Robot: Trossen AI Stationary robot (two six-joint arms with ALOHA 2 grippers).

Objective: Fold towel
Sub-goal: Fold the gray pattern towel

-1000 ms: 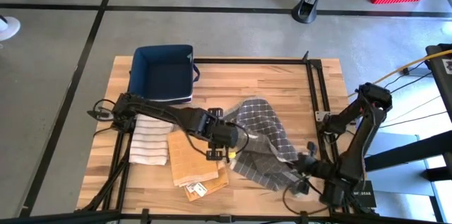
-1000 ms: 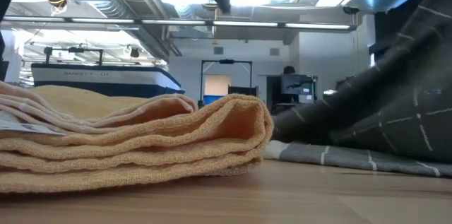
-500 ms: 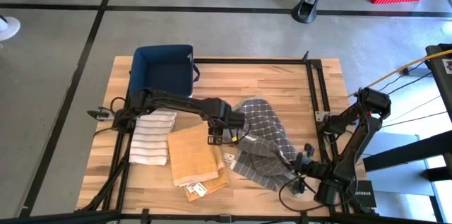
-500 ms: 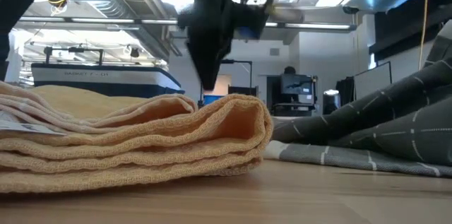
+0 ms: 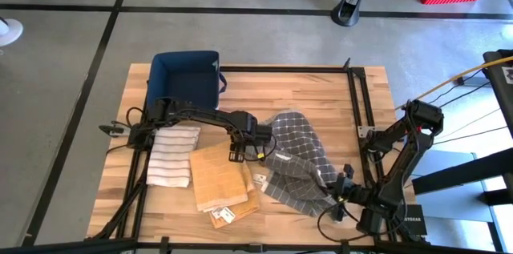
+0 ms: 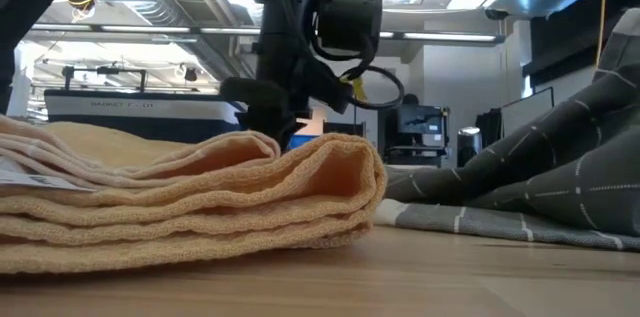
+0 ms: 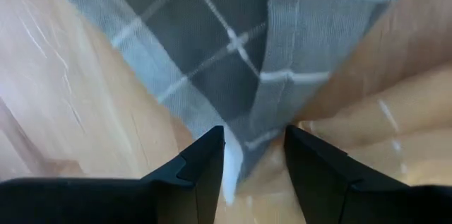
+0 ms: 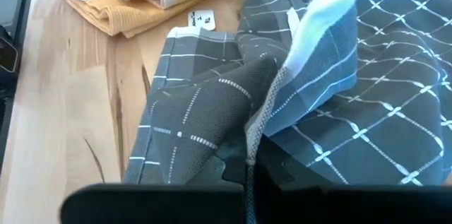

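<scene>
A grey checked towel [image 5: 298, 162] lies crumpled on the wooden table, right of centre. My left gripper [image 5: 254, 151] points straight down at the towel's left corner [image 7: 244, 150]. It is open, with one finger on each side of that corner [image 7: 254, 136]. In the low view it stands behind the yellow towels [image 6: 285, 122]. My right gripper [image 5: 341, 192] is near the front right, shut on the towel's edge [image 8: 248, 171]. My right gripper pinches the towel's hemmed edge [image 8: 253, 146] between its two shut fingers, coming slanting down from the table's near right. The held edge rises as a raised fold [image 8: 311, 47] above the fingers. The remainder of the towel lies slack on the table.
Folded yellow towels [image 5: 220, 178] lie stacked left of the grey one, with a loose tag [image 5: 223, 215] at the front. A folded striped towel [image 5: 171, 156] lies farther left. A dark blue bin [image 5: 186, 84] stands at the far left. A black frame [image 5: 357, 102] borders the table.
My left gripper has come down over the grey towel's left corner, shifting a little toward the far edge, and now shows in the low view behind the yellow towels. My right gripper has sunk slightly. The lifted right part of the towel hangs lower than before.
</scene>
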